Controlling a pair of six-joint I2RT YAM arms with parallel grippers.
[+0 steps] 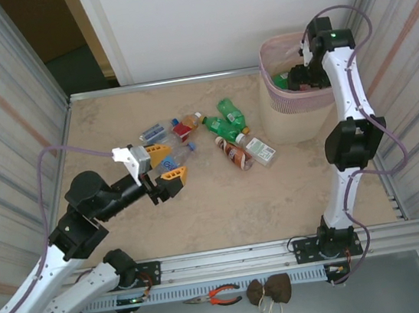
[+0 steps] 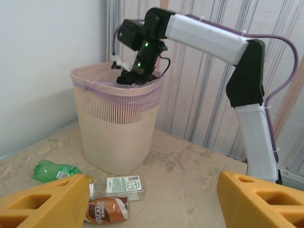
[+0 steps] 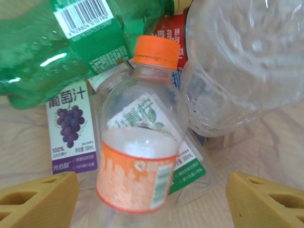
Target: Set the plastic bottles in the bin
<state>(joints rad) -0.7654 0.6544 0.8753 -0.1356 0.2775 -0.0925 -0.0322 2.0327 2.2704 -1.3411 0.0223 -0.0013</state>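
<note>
**Left claw lies nearest the loose bottles; right claw stands open inside the bin**

On the near-left of the table, the left gripper (image 1: 166, 163) is seen high over the surface. Its orange fingers are spread wide and nothing is held between them.

A small clear plastic bottle with a blue label (image 1: 178, 155) lies right at those fingertips in the top view. Its long axis appears to run onward along the line of the reach, toward the right and a little to the far side. The fingers would therefore close across its width rather than its length. It does not sit between the fingers, as it is well below the claw.

Further right, well apart from the claw, a brown-labelled plastic bottle (image 2: 107, 209) and a clear plastic bottle with a white label (image 2: 124, 185) lie side by side on the table. Crumpled green plastic bottles (image 1: 228, 121) lie just beyond them. All of these are judged nearer to the left arm's claw than to the right one.

At the far right stands the tall pale pink plastic bin (image 2: 114, 137), upright, beyond the brown-labelled and white-labelled pair. The right gripper (image 3: 152, 203) is seen down inside its rim with its fingers wide apart and nothing gripped. A clear plastic bottle with an orange cap and orange label (image 3: 142, 142) lies loose between them. It rests on other bottles in the bin, cap pointing away from the claw.

The next pick is judged to fall to the left arm.
</note>
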